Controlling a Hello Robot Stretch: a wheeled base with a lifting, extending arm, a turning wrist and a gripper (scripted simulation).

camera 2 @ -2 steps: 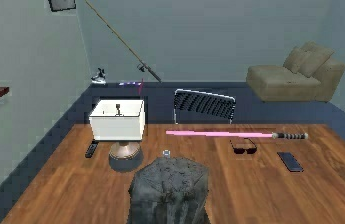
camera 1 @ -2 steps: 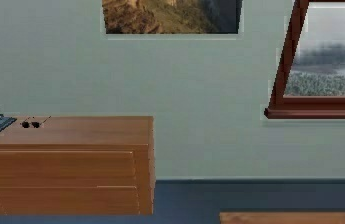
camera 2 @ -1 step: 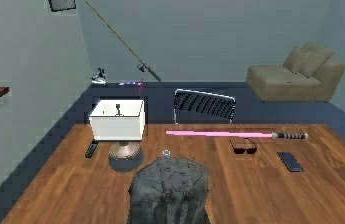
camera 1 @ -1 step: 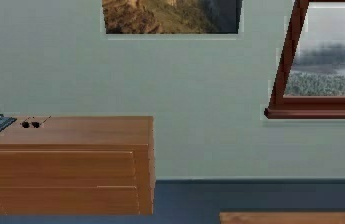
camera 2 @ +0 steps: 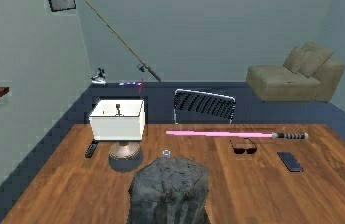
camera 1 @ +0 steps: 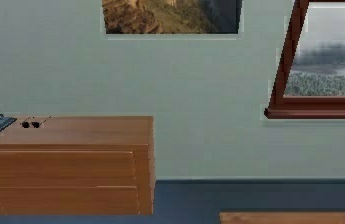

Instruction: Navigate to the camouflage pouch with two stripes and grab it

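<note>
You are looking at a mottled grey lump (camera 2: 170, 193), camouflage-like in pattern, lying at the near edge of the wooden surface (camera 2: 70, 185), just beside a white lamp (camera 2: 117, 120) and near a pink rod (camera 2: 230, 131); you cannot tell the state of the jaws.

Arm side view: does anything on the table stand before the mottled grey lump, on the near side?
Nothing visible does. The lump reaches the picture's bottom edge; the lamp and pink rod lie farther out on the table, behind it.
</note>
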